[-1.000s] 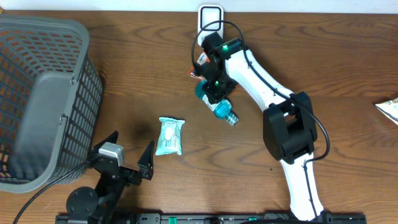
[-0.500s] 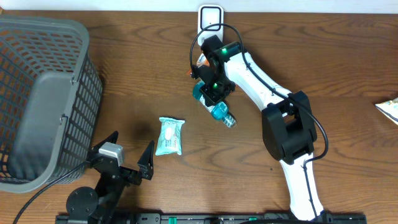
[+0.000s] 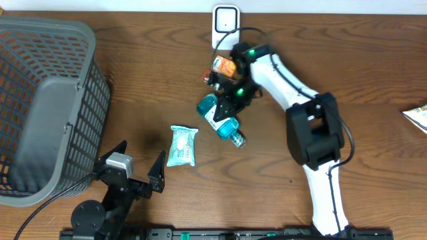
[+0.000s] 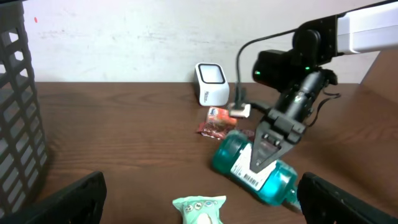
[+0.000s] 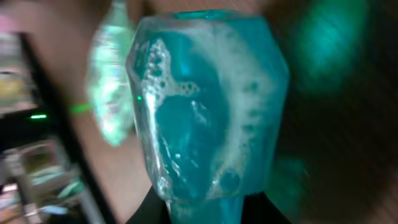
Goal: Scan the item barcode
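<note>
The right fingers (image 4: 262,149) are seen closed to a narrow gap across the body of a transparent teal plastic bottle (image 3: 219,121) with a white barcode label, and the bottle is gripped by them. The bottle is held lying on its side near the middle of the brown wooden counter (image 3: 347,60), its cap end pointed towards the front edge. Whether it is touching the counter cannot be told. In the right wrist view it fills the middle of the frame, with foam visible inside the teal liquid.

A white box-shaped barcode scanner (image 3: 225,18) stands at the far edge of the counter, well apart from the bottle. A small orange snack packet (image 3: 223,67) lies between scanner and bottle. A pale green packet of wipes (image 3: 181,145) lies to the left of the bottle, just beside it.

The left fingers (image 3: 159,167) are spread fully wide near the front edge, with nothing held or touched. A grey plastic mesh basket (image 3: 40,100) stands at the left.
</note>
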You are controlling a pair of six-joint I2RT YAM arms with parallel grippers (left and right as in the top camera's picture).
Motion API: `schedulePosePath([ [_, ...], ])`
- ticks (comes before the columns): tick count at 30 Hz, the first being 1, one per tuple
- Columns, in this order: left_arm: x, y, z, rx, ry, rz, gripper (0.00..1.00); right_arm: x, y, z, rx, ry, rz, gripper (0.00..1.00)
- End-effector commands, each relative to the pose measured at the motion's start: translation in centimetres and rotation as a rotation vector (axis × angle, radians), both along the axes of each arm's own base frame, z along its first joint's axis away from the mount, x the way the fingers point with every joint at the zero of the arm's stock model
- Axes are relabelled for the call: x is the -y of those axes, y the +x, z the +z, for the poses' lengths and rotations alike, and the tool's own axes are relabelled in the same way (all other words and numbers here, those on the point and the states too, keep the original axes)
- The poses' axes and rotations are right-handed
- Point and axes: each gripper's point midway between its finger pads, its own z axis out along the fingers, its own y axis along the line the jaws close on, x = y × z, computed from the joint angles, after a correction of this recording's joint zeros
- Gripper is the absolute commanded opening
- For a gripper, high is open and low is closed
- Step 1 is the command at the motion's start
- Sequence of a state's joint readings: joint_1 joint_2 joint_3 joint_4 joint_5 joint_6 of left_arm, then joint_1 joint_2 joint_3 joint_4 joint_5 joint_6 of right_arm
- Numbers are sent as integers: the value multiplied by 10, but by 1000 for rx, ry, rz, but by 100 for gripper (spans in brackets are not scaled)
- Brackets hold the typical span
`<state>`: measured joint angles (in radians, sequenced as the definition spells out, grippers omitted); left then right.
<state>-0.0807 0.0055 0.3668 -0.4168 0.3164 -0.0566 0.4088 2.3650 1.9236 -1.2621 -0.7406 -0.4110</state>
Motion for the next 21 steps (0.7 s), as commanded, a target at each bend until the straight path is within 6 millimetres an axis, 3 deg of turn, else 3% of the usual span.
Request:
schedulePosePath([
  [1, 3, -1, 0, -1, -14, -15, 98, -11, -1, 40, -51, 292, -4, 1],
  [7, 3, -1, 0, -1, -14, -15, 98, 7, -12, 61, -122, 380, -8, 1],
  [11, 3, -1, 0, -1, -14, -15, 98, 19, -30, 81, -152, 464, 36, 1],
  [18, 3, -1, 0, -1, -14, -15, 98, 19, -38, 85, -208, 375, 16, 1],
  [21, 3, -1, 0, -1, -14, -15, 98, 14, -50, 99, -209, 344, 27, 1],
])
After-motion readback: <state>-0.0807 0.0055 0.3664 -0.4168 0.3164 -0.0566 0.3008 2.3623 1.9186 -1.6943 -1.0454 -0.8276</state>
